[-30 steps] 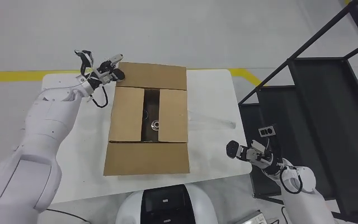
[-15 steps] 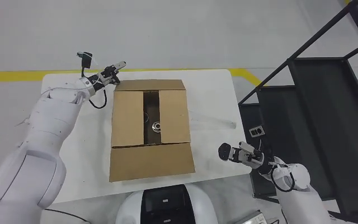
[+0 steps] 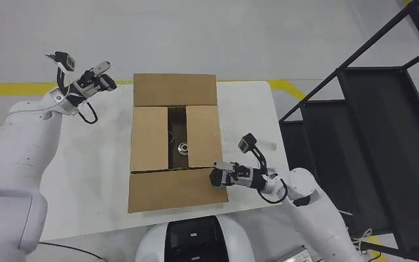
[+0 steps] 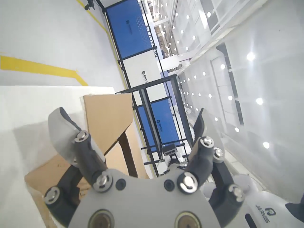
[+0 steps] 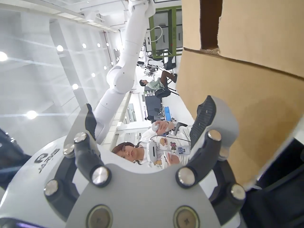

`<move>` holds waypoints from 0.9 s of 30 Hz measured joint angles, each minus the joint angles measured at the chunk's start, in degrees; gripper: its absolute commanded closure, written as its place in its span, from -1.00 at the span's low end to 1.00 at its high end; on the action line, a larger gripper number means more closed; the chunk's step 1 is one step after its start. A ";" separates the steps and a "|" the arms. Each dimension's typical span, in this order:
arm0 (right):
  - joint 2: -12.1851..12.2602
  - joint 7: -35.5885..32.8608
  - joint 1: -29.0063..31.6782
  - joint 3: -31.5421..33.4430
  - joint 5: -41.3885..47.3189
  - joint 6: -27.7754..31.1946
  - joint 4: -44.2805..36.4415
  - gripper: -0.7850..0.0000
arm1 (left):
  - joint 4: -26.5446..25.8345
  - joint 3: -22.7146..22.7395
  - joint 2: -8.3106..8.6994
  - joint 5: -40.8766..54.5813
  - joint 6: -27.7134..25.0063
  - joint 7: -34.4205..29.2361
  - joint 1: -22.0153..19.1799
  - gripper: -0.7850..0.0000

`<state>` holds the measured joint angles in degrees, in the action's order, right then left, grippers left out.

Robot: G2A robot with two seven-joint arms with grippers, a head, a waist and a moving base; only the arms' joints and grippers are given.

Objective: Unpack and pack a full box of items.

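A brown cardboard box (image 3: 149, 137) stands mid-table, its far flap (image 3: 175, 89) and near flap (image 3: 173, 190) folded outward. The two side flaps lie inward with a narrow gap, where a round metal item (image 3: 181, 147) shows inside. My left gripper (image 3: 105, 82) hangs open over the table's far left corner, left of the far flap and apart from it; the left wrist view has the gripper (image 4: 130, 124) with the flap (image 4: 106, 112) beyond it. My right gripper (image 3: 215, 177) is open at the near flap's right corner; its fingers are above the cardboard (image 5: 249, 91).
The white table (image 3: 98, 170) has bare room left and right of the box. A black metal rack (image 3: 366, 118) stands just past the table's right edge. A yellow floor line (image 3: 26, 88) runs behind the table.
My left gripper pulled back leftward from the far flap's corner. My right gripper swung in from just inside the table's right edge to the near flap's right corner.
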<state>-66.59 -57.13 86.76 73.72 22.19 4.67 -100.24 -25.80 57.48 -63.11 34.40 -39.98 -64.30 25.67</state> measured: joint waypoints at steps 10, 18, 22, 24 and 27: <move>-2.29 11.73 -12.85 -13.36 -12.21 -5.29 1.93 -1.00 | -33.07 13.93 11.60 -4.09 3.25 -3.27 24.42 -1.00; -3.58 19.24 -15.81 -18.89 -17.35 -5.02 4.05 -1.00 | -40.81 18.61 13.60 -3.04 3.46 -3.47 31.97 -1.00; -3.56 19.08 -15.77 -18.81 -17.29 -5.02 4.01 -1.00 | -40.78 18.59 13.59 -3.06 3.46 -3.46 31.93 -1.00; -3.56 19.08 -15.77 -18.81 -17.28 -5.02 4.01 -1.00 | -40.79 18.59 13.59 -3.06 3.45 -3.46 31.94 -1.00; -3.56 19.08 -15.77 -18.81 -17.28 -5.02 4.01 -1.00 | -40.79 18.59 13.59 -3.06 3.45 -3.46 31.94 -1.00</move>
<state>-70.16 -38.05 70.99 54.91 4.91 -0.36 -96.23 -66.59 76.06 -49.52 31.33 -36.52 -67.76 57.61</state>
